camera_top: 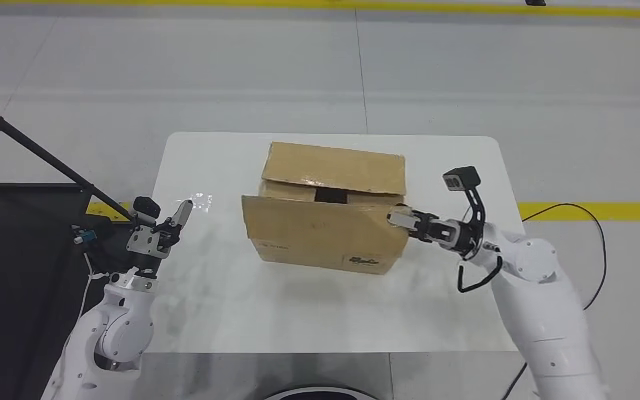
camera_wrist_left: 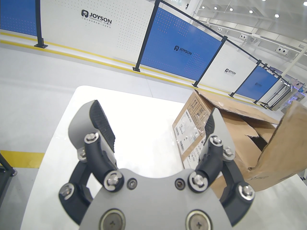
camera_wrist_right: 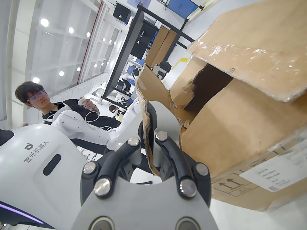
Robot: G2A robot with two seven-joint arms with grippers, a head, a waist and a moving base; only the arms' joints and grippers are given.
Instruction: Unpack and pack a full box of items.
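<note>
- The right gripper (camera_wrist_right: pixel 146 124) has its fingers pressed together on the torn edge of one cardboard flap (camera_wrist_right: pixel 156 89). The cardboard runs between the pads.
- The step in hand looks like folding this flap outward to open the box (camera_wrist_right: pixel 239 125). It calls for a firm pinch and a swing that follows the flap's hinge line, away from the opening. A straight pull upward could, I judge, drag or tip the box or tear the worn cardboard.
- Just beyond the pinched flap is the dark opening (camera_wrist_right: pixel 208 84); its contents are hidden.
- Past the opening, a second long flap (camera_wrist_right: pixel 259 48) with tape on it leans over the far side.
- The left gripper (camera_wrist_left: pixel 154 111) is spread wide with nothing between its fingers. The box's labelled end wall is a short way from the fingertips, and there is no contact. That gripper is well placed to brace the wall if the box slides.
- Count: one box, two long flaps, two grippers and one table (camera_top: pixel 200 300). The items inside cannot be counted.
</note>
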